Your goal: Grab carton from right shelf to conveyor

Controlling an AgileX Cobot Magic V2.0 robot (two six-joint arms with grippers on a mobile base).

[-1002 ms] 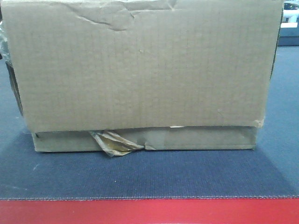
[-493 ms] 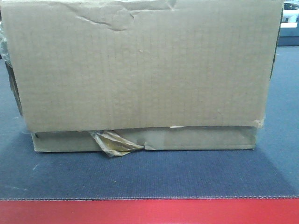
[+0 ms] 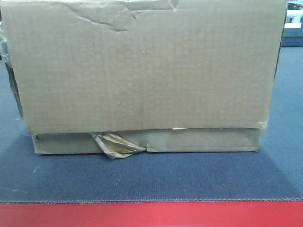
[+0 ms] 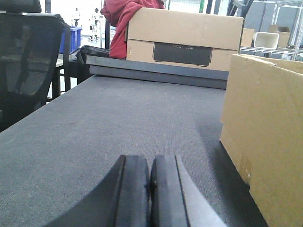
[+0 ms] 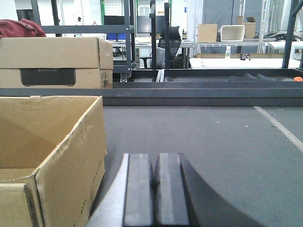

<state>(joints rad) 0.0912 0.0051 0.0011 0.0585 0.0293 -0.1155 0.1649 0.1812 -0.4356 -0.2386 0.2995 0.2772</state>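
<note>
We see the carton (image 3: 142, 71) standing flat on the conveyor (image 3: 142, 177), its broad side filling most of the front view. It is plain brown corrugated cardboard, wider than tall, with a crumpled dent near its top edge. Along the bottom an outer flap stops short and a lower band of cardboard shows beneath it, where a ragged strip of glossy yellowish-brown tape (image 3: 113, 145) hangs loose and crinkled. The belt is dark grey-blue with a fine woven texture, and its bright red edge strip (image 3: 151, 214) runs just in front of the box, with bare belt between them. From the left wrist view the carton (image 4: 265, 137) sits to the right of the left tool (image 4: 150, 194), whose two dark pads are pressed together with nothing between them. From the right wrist view the carton (image 5: 52, 151) shows an open top with raised flaps and lies to the left of the right tool (image 5: 155, 194), likewise closed on nothing. Beyond the belt sits another cardboard box (image 5: 57, 61) with a dark printed panel.
</note>
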